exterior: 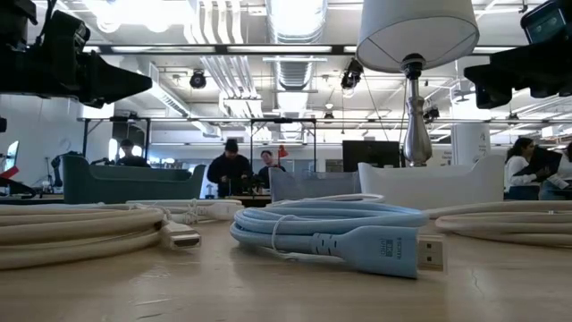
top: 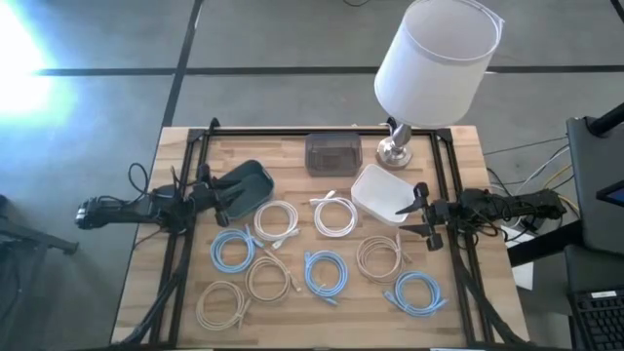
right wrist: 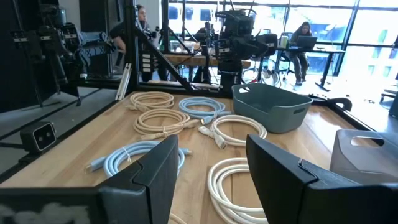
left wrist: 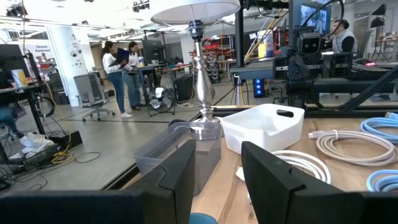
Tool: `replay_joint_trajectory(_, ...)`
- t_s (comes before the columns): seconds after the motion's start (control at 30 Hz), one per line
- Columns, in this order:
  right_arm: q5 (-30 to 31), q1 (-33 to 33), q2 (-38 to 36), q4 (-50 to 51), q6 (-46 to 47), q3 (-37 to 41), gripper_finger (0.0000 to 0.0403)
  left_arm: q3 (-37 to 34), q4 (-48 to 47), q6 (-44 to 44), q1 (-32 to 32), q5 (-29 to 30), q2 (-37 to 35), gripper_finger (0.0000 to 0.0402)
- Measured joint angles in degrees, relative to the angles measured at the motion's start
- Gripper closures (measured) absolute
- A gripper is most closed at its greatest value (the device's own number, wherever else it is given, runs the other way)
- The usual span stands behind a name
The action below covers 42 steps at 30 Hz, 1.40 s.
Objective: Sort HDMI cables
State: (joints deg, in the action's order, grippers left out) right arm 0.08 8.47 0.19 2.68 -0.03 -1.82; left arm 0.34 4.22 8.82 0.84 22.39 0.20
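1. Cables: eight light blue [top: 324, 272], white [top: 333, 216] and beige [top: 379, 256] coiled HDMI cables lie flat on the wooden table [top: 458, 146], untouched.
2. Left gripper [top: 223, 198] and right gripper [top: 417, 216] hover spread, empty, at either side.
3. Coils look light, springy; pinch across the bundled loops, not the plug.

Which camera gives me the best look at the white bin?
The high view: the whole white bin shows from above, beside the lamp base. The left wrist view shows its side and handle slot. The low view shows only its near wall. The right wrist view misses it.
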Motion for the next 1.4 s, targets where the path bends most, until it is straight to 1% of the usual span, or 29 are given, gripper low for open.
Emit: replay_joint_trajectory(1.4, 0.0, 0.0, 0.0, 0.0, 0.0, 0.0, 0.0218, 0.0, 1.0, -0.3, 0.0, 0.0, 0.0, 0.0268)
